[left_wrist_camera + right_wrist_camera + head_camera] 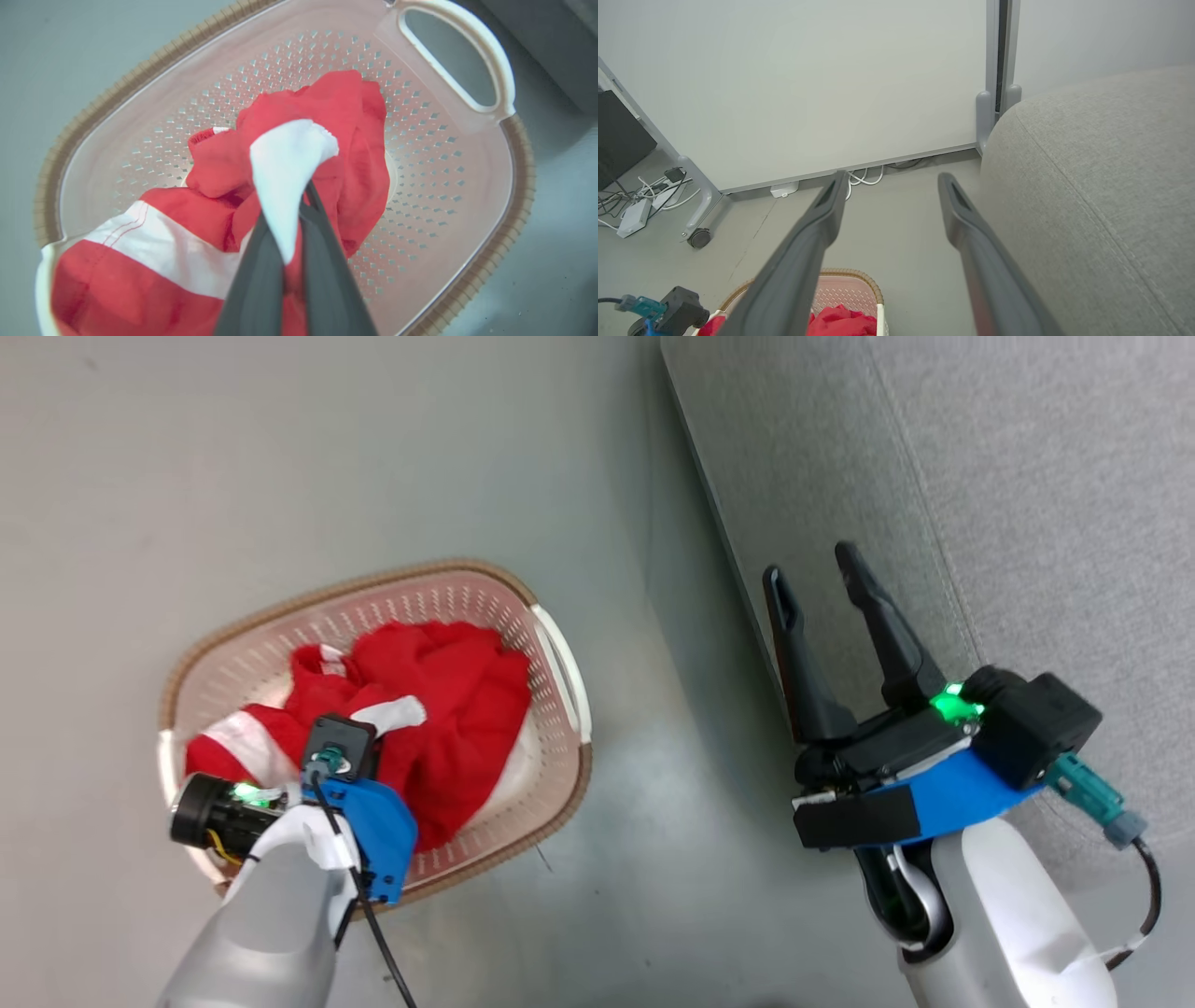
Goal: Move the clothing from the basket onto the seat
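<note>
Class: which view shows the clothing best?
The left wrist view: the clothing is close, with the left tool shut on its white trim. The head view has the heap in the basket partly behind the arm; the right wrist view, a red scrap.

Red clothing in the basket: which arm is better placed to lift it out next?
Left. The left claw is shut on a white-trimmed fold of the red clothing inside the basket. The right claw is open, holding nothing, by the sofa seat edge and apart from the basket.
</note>
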### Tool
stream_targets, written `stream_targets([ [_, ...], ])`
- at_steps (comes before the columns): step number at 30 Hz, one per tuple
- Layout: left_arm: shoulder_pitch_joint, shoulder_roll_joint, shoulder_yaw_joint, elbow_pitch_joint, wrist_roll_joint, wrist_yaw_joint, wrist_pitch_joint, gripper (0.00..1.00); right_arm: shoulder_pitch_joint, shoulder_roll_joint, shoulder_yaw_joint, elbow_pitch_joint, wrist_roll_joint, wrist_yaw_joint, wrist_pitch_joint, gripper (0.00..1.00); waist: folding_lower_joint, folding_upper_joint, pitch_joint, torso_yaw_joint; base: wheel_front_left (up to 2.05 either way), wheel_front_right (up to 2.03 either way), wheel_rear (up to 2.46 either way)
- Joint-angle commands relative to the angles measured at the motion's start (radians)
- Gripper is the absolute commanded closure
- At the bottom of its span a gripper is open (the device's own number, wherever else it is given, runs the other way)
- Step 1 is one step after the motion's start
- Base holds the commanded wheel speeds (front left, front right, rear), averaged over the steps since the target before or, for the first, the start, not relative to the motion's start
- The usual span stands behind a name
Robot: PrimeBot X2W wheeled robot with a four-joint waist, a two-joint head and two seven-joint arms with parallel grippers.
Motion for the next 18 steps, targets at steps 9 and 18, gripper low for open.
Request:
stream_targets([
  [9,0.042,-0.076,-0.042,-0.029,-0.041,-0.027,-0.079,1.0,0.098,-0.003,-0.005,0.064,-0.037,0.0,-0.004,0.0,0.0,-0.0001,-0.285,0.11,0.0,0.0,0.0],
  [18,0.1,-0.085,-0.177,-0.214,-0.192,-0.043,-0.091,1.0,0.206,-0.003,-0.006,0.122,-0.049,0.0,-0.004,0.0,0.0,-0.0001,-0.48,0.168,0.0,0.0,0.0],
])
